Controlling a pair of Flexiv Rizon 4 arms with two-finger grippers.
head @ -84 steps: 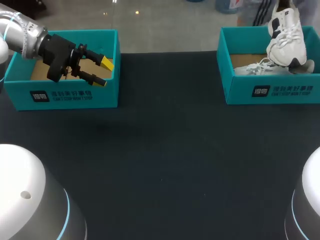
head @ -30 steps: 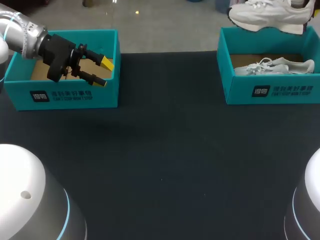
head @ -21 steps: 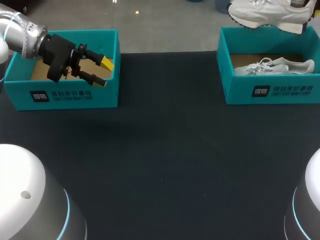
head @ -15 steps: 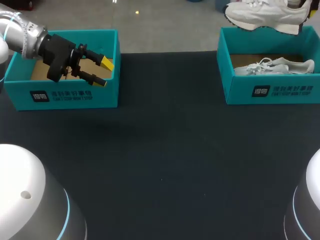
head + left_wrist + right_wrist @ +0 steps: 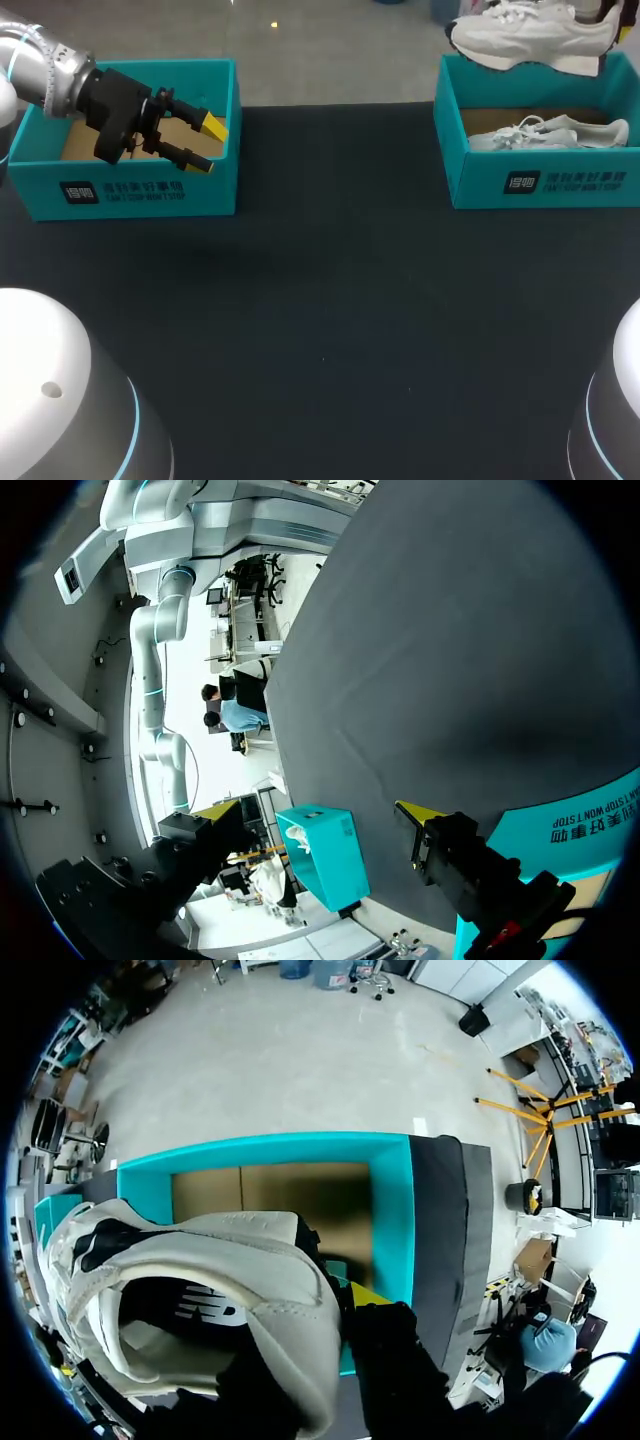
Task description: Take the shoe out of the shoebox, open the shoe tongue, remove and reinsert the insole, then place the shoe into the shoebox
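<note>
A white sneaker [image 5: 530, 36] hangs level above the back of the right teal shoebox [image 5: 480, 185], toe toward the left. My right gripper [image 5: 612, 20] is shut on its heel at the view's upper right corner. In the right wrist view the gripper [image 5: 345, 1305] pinches the heel collar of the sneaker [image 5: 200, 1270], with the shoebox [image 5: 390, 1210] underneath. A second white shoe [image 5: 550, 132] lies inside that box. My left gripper [image 5: 190, 142] stands open over the left teal shoebox [image 5: 140, 190], holding nothing; its fingers [image 5: 425, 815] are spread wide in the left wrist view.
The dark table mat [image 5: 330, 320] stretches between the two boxes. The left shoebox shows only its cardboard floor [image 5: 75, 145]. From the left wrist, the right shoebox [image 5: 325, 855] stands across the mat.
The sneaker went from hanging toe-down at the right box to lying level above it, then drifted slightly left and lower. My left arm has stayed still.
</note>
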